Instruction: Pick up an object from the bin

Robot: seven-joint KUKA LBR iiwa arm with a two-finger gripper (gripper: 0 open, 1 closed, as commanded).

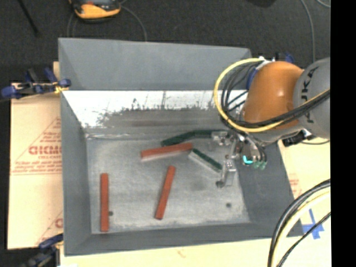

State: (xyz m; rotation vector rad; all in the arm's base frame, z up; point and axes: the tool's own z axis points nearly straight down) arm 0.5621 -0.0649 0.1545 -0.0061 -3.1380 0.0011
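Near the right wall of the bin [261, 204], my claw [224, 178] hangs beside a small green bar [203, 159]; I cannot tell if it's spread, so descending may knock the bar aside.

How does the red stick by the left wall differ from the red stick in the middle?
The left red stick runs straight up the view; the middle red stick leans, top end rightward. The middle one lies nearer the gripper; the left one lies farthest from it. Both are thin, red, lying flat.
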